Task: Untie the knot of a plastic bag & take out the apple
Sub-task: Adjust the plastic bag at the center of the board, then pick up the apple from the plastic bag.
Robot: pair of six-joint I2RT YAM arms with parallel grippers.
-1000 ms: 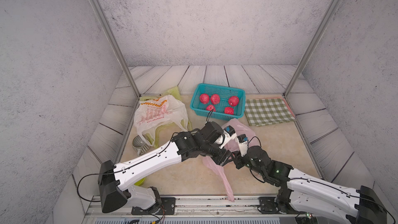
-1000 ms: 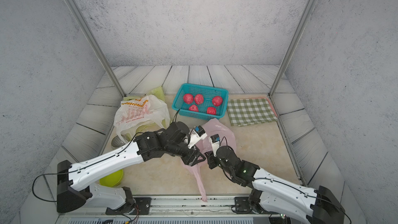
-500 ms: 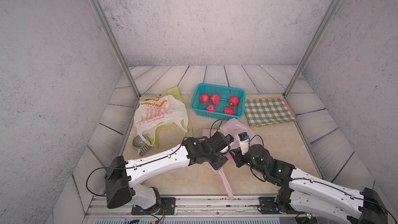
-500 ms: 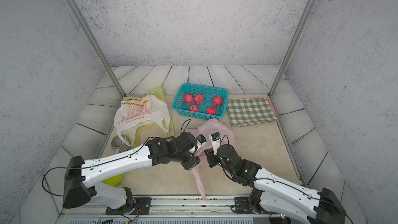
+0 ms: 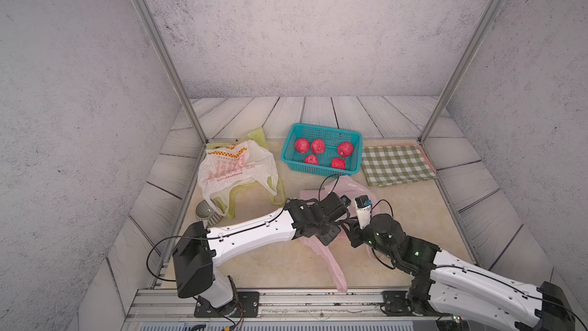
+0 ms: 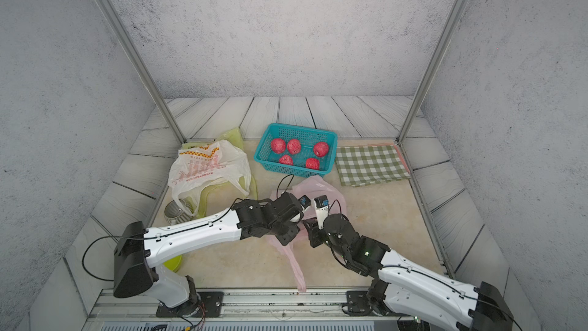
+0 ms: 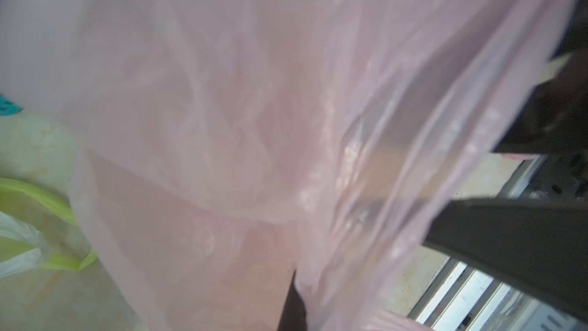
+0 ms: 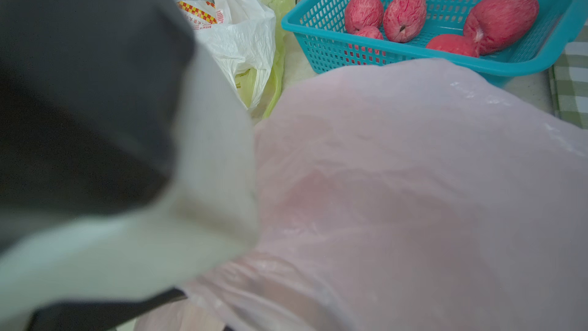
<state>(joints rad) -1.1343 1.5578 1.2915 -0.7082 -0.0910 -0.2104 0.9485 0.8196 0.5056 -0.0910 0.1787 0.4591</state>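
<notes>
- Pink bag (image 5: 358,186) lay on the worktop (image 5: 413,218) just in front of the teal basket (image 5: 318,171), on the robot's side, with a loose tail trailing further from the basket.
- Left tool (image 5: 334,234) sat at the bag edge farthest from the basket, jaws pressed together, pinching pink film.
- Right tool (image 5: 353,232) was just beside it at the bag. Its jaws were partly spread, not pinching.
- Five red apples (image 5: 345,149) lay in the basket. The right wrist view showed a faint reddish shade through the film, apple unclear.
- White printed bag (image 5: 235,167) lay left of the basket, checked cloth (image 5: 397,163) right of it.
</notes>
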